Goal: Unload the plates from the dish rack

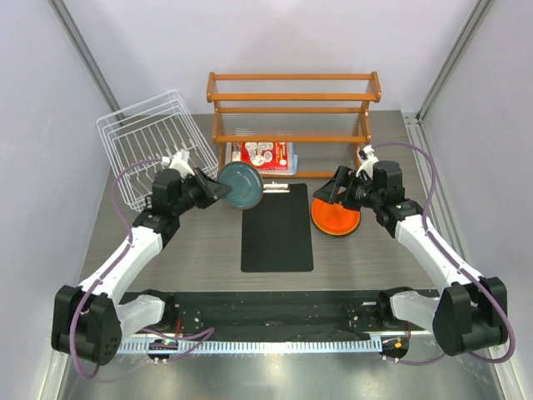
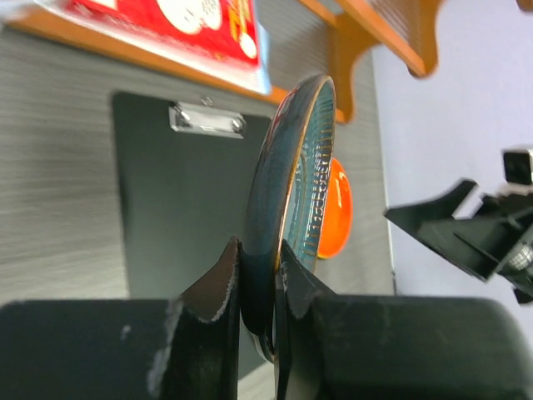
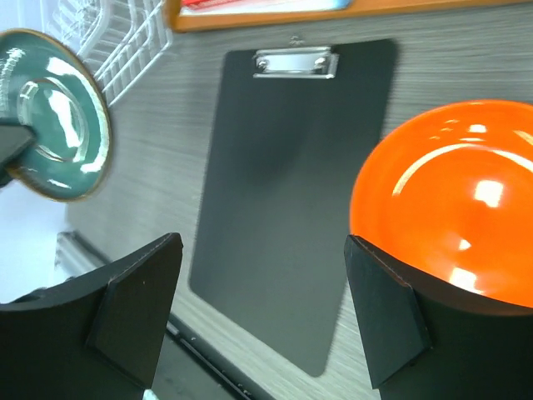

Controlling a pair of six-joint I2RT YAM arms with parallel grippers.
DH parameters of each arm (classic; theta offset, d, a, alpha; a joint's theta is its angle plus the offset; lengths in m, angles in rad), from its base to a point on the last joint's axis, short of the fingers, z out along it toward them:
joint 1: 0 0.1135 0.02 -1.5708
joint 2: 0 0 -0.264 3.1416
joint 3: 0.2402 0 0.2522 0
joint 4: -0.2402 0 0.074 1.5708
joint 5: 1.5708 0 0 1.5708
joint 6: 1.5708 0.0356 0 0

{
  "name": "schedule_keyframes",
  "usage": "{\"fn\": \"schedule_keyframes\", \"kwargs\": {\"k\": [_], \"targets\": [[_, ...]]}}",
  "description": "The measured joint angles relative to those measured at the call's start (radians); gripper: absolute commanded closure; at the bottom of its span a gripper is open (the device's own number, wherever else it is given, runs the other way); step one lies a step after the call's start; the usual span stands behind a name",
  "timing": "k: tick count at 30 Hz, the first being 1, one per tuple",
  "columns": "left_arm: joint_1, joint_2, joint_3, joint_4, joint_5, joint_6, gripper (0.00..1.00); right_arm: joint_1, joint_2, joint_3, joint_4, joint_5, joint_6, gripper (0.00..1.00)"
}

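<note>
The left gripper (image 2: 258, 265) pinches the teal plate (image 2: 287, 167) by its rim, in the air over the clipboard's corner; so thin a hold may slip. The right gripper (image 3: 262, 250) gapes beside the orange plate (image 3: 450, 192), not touching it.

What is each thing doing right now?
teal plate: held tilted in the air
left gripper: shut on the teal plate's rim
orange plate: lying face up on the table
right gripper: open, by the orange plate
dish rack: tilted, no plates inside
clipboard: flat on the table
</note>
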Motion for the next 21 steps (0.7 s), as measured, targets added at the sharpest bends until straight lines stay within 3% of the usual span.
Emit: {"fn": "schedule_keyframes", "kwargs": {"k": [6, 16, 21], "targets": [[-0.124, 0.02, -0.07, 0.119, -0.003, -0.07, 1.0, 0.023, 0.064, -0.041, 0.135, -0.078, 0.07, 0.15], [-0.306, 0.214, -0.05, 0.285, -0.007, -0.117, 1.0, 0.047, 0.165, -0.08, 0.324, -0.153, 0.16, 0.16], [-0.347, 0.297, -0.025, 0.332, -0.008, -0.132, 1.0, 0.065, 0.217, -0.086, 0.388, -0.163, 0.19, 0.23]]}}
